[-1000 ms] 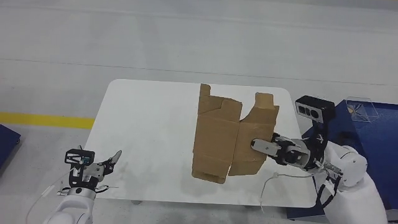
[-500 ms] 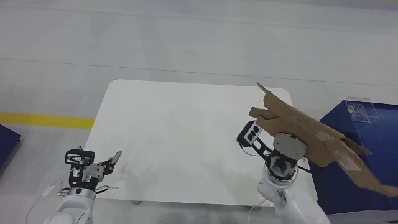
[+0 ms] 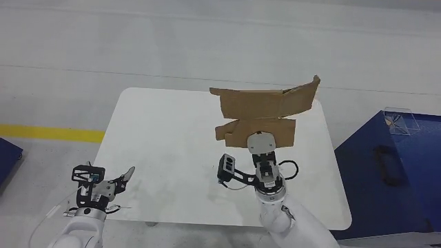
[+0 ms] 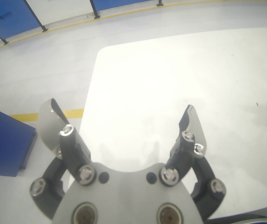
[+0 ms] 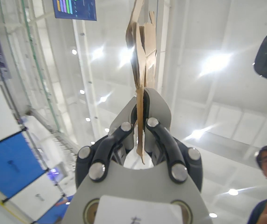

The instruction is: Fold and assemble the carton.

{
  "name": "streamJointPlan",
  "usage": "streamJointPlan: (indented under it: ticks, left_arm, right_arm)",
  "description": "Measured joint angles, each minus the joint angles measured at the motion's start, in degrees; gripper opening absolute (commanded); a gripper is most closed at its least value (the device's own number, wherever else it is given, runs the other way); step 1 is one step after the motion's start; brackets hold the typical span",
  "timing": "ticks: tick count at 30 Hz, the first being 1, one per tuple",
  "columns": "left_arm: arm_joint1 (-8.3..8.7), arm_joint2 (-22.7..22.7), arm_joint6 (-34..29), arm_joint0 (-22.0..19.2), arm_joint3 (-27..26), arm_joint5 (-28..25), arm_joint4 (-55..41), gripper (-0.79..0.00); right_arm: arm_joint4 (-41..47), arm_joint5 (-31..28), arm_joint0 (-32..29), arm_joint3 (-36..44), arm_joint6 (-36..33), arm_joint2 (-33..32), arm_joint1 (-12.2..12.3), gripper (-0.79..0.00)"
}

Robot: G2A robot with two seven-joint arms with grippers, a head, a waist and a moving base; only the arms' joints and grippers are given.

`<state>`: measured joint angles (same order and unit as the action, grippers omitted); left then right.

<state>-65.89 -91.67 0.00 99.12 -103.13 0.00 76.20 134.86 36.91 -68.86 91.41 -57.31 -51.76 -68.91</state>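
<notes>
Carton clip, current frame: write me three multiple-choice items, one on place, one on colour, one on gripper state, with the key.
1. Where is the carton? A lying flat, released; B raised in the right gripper; C in the left gripper.
2. Its colour? A white; B blue; C brown.
3. The left gripper is: A open, empty; B shut on the carton; C shut, empty.
Key: 1 B, the right gripper clamps its edge and the sheet stands up from it; 2 C, plain brown cardboard; 3 A, a wide gap with nothing in it.
</notes>
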Motion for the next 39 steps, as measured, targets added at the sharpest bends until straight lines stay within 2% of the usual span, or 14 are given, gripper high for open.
streamJointPlan:
  ticks: [4,7,9,14,15,18,22,24,25,27,35,37,39]
  left_arm:
    - [0.0,0.0,0.0,0.0,0.0,0.0,0.0,0.0]
    - [0.0,0.0,0.0,0.0,0.0,0.0,0.0,0.0]
    - [0.0,0.0,0.0,0.0,0.0,0.0,0.0,0.0]
    - [0.0,0.0,0.0,0.0,0.0,0.0,0.0,0.0]
    - [0.0,0.0,0.0,0.0,0.0,0.0,0.0,0.0]
    - [0.0,0.0,0.0,0.0,0.0,0.0,0.0,0.0]
    - [0.0,0.0,0.0,0.0,0.0,0.0,0.0,0.0]
    - [0.0,0.0,0.0,0.0,0.0,0.0,0.0,0.0]
    - [0.0,0.0,0.0,0.0,0.0,0.0,0.0,0.0]
    - [0.0,0.0,0.0,0.0,0.0,0.0,0.0,0.0]
    - [0.0,0.0,0.0,0.0,0.0,0.0,0.0,0.0]
    - [0.0,0.0,0.0,0.0,0.0,0.0,0.0,0.0]
    - [0.0,0.0,0.0,0.0,0.0,0.0,0.0,0.0]
  right_arm:
    - [-19.1,-12.0,-0.1,-1.8,-9.4,-5.8,0.3,-0.785]
    - [-28.9,-21.3,0.1,-3.8,-14.2,-11.4,0.8,-0.785]
    - [-34.9,-28.0,0.2,-4.9,-15.0,-15.1,1.3,-0.785]
    - [-55.1,-51.8,-0.8,-5.3,-15.0,-25.0,2.4,-0.785]
    - [-60.2,-57.7,-1.2,-4.7,-14.6,-27.0,2.6,-0.785]
    - [-73.2,-70.3,-2.4,-1.7,-12.6,-31.1,2.9,-0.785]
    - [-99.7,-87.1,-7.5,7.2,2.3,-35.2,2.8,-0.785]
    - [-108.9,-92.5,-9.3,8.6,8.4,-35.5,2.6,-0.785]
    - [-113.0,-94.5,-10.2,8.9,11.3,-34.9,2.3,-0.785]
    - [-115.7,-95.1,-10.7,9.4,13.3,-33.3,2.2,-0.785]
    - [-112.9,-94.9,-10.5,9.6,13.0,-33.5,2.2,-0.785]
    - [-116.1,-94.9,-9.6,11.7,12.8,-36.2,2.3,-0.785]
    - [-123.6,-94.9,-8.9,15.6,14.9,-40.7,2.2,-0.785]
